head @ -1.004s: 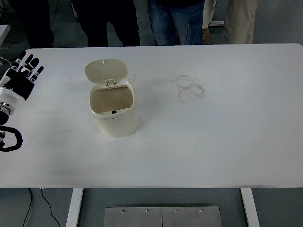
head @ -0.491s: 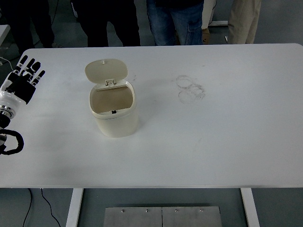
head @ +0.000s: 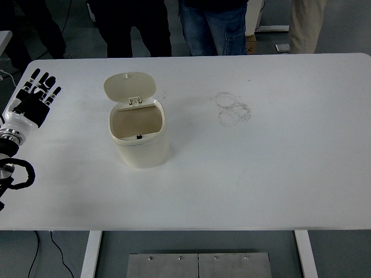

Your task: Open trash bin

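Observation:
A cream trash bin (head: pixel 140 134) stands on the white table (head: pixel 261 168), left of the middle. Its lid (head: pixel 130 86) is tipped up and back on its hinge, so the brown inside shows. My left hand (head: pixel 35 99) hovers near the table's left edge, well to the left of the bin, with fingers spread and nothing held. The right arm does not show.
Faint ring-shaped smudges (head: pixel 233 108) mark the tabletop right of the bin. Several people stand beyond the far edge, among them one in blue jeans (head: pixel 215 26). A black cable loop (head: pixel 17 174) hangs by my left forearm.
My left hand has drifted slightly right and further over the table. The bin and its raised lid have not moved. The people at the back shifted a little.

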Controlling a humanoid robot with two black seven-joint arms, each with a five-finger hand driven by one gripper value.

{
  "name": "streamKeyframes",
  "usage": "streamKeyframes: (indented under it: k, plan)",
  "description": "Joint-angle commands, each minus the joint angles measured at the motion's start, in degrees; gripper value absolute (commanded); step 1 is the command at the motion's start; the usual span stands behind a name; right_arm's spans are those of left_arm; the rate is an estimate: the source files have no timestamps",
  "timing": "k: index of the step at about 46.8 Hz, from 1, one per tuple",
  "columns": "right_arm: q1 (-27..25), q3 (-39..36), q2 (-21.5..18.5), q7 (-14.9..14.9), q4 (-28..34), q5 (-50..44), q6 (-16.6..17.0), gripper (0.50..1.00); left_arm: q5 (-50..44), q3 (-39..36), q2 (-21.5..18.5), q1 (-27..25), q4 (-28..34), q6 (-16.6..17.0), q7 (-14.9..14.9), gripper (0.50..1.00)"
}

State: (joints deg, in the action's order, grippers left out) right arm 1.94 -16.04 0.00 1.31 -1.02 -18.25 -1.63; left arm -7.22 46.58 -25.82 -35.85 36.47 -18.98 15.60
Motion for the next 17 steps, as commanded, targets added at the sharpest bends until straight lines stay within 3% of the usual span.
streamKeyframes:
  k: [1, 17]
  plan:
    - [0.0, 0.04, 0.0, 0.0, -0.03, 0.05, 0.04, 0.989, 0.02, 0.0, 0.68, -0.1, 0.0, 0.09, -0.04, 1.0]
    - [0.17, -0.13, 0.0, 0.0, -0.04, 0.14, -0.04, 0.989, 0.02, 0.0, 1.13, -0.36, 0.0, 0.17, 0.04, 1.0]
